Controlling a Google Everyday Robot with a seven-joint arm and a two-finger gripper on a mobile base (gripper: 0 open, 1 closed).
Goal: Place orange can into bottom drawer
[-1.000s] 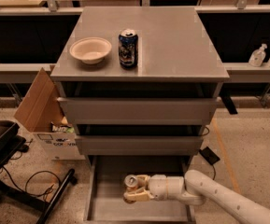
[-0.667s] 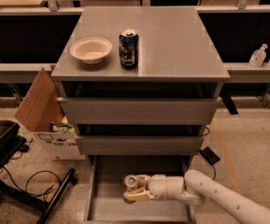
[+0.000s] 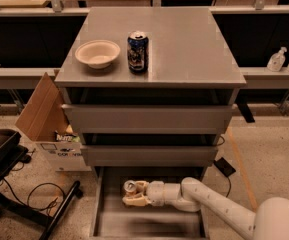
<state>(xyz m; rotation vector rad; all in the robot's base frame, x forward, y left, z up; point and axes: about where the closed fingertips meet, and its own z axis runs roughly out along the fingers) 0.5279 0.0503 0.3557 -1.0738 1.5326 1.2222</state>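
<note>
- Orange can — small, orange-gold with a silver top — down inside the open bottom drawer, toward the left of its back half, low over the flat grey floor. Unclear whether resting on that floor or just above it.
- Silver top turned up toward the camera, so long axis judged roughly upright; exact tilt hard to read.
- Likely light, thin-walled and stiff until squeezed, then easily dented. Smooth, slippery metal sides. Best held across the middle of the round body with modest pressure, not by the rim.
- Hand reaching in from the right, closed around the orange can and gripping it across the sides.
- White arm stretching from the lower right corner across the drawer's right wall to the hand.
- Above, two upper grey drawers pushed in, one over the other.
- On the grey bench topping the cabinet: a dark blue can standing upright, a pale bowl just beside it on the left — neither part of the job.
- Open cardboard box on the floor against the cabinet's left side.
</note>
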